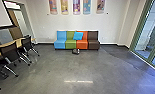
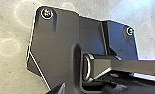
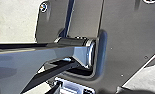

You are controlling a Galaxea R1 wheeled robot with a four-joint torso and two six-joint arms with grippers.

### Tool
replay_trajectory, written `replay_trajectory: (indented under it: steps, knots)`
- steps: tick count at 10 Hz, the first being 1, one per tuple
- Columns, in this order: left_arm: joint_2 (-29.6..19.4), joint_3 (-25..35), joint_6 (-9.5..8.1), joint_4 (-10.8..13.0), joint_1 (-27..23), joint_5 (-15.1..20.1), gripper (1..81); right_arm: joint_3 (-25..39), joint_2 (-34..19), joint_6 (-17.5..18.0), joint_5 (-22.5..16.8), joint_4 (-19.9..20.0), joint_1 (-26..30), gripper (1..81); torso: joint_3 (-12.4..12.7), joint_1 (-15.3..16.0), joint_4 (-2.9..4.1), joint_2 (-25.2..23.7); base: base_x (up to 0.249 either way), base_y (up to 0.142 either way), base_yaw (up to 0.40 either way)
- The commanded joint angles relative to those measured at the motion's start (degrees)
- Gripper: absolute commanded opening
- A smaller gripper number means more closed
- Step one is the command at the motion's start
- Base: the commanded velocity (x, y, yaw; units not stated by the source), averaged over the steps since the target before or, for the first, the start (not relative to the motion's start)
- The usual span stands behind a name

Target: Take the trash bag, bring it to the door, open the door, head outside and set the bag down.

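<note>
Defying recognition, small dark object [image 1: 75, 51]

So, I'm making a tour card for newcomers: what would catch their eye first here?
Probably the low sofa against the far wall, its seats blue, green, orange and brown, with a bright blue cushion where green meets orange. Next, the row of colourful wall panels above it, then the green-framed glass along the head view's right side.
</note>
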Motion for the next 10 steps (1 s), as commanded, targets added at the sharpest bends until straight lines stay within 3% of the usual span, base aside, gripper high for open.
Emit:
replay_trajectory:
  steps: [1,10]
  knots:
    - [-0.6,0.4,-0.02,0.5,-1.8,2.8,81.1,0.4,-0.2,-0.3,-3.5,0.3,2.2,81.1,0.0,0.0,0.0,0.0,0.194,0.069,0.0]
    - [-0.7,0.4,-0.02,0.5,-1.8,2.8,81.1,0.3,-0.6,-0.3,-3.5,0.3,1.8,81.1,0.0,0.0,0.0,0.0,0.193,0.082,0.0]
